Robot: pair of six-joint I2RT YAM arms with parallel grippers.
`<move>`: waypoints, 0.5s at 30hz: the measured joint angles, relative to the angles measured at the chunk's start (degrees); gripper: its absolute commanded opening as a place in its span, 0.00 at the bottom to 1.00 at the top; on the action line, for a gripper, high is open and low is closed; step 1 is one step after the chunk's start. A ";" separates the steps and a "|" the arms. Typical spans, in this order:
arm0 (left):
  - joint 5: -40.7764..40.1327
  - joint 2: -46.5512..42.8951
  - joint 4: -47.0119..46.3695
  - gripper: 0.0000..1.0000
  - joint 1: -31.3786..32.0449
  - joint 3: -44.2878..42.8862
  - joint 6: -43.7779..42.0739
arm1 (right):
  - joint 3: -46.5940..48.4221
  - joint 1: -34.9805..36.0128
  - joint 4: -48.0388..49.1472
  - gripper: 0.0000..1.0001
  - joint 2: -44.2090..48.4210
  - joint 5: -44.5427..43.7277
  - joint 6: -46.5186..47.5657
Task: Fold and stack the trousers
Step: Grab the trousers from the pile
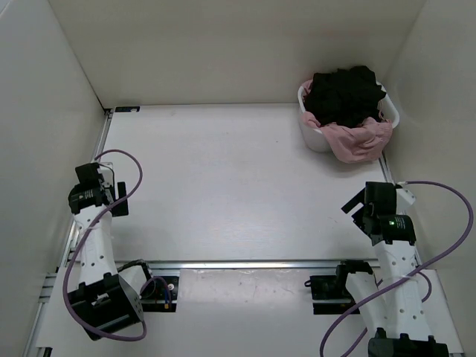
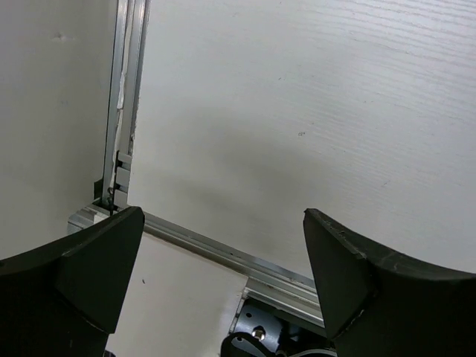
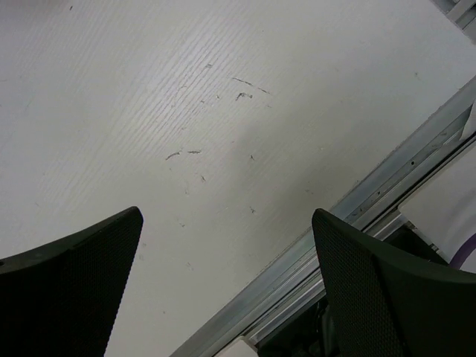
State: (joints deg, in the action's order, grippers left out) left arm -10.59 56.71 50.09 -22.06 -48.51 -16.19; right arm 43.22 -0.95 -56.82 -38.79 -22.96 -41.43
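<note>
The left claw (image 2: 222, 223) is hanging with black jaws spread wide, empty, over the matte white bench (image 1: 223, 186). At far right the crumpled black fabric trousers (image 1: 346, 93) are sitting heaped in a round white plastic basket (image 1: 314, 137) over a limp pink garment (image 1: 361, 141), seemingly awaiting pickup, while the right claw (image 3: 227, 223) is gaping empty too.

A white basket (image 1: 314, 135) is set at the far right corner of a white table (image 1: 223, 186). A pink garment (image 1: 361, 141) is draped over its near rim. A metal rail (image 1: 245, 263) is fixed along the table's near edge, and faint scratches (image 3: 242, 88) are seen on the surface.
</note>
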 measured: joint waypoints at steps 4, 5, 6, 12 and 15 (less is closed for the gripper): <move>-1.05 1.38 0.00 1.00 0.00 -0.55 2.05 | 0.24 -0.02 1.49 0.99 -1.95 -0.61 2.27; -1.44 1.66 0.04 1.00 0.00 -0.83 2.45 | 0.87 -0.07 2.43 0.99 -3.19 0.44 3.93; -1.88 1.88 0.04 1.00 0.00 -1.20 2.80 | 1.79 -0.04 3.72 0.99 -4.42 1.46 5.49; -2.51 2.58 0.26 1.00 0.00 -7.32 3.52 | 22.23 -0.04 13.03 0.99 -21.40 5.73 14.10; -0.57 3.30 0.26 1.00 0.00 -12.28 3.37 | 43.34 -0.04 15.37 0.99 -38.36 7.67 18.36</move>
State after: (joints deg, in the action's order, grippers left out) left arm -11.16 60.01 50.35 -22.06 -60.80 -12.82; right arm 86.56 -0.99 -41.45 -77.14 -15.29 -23.07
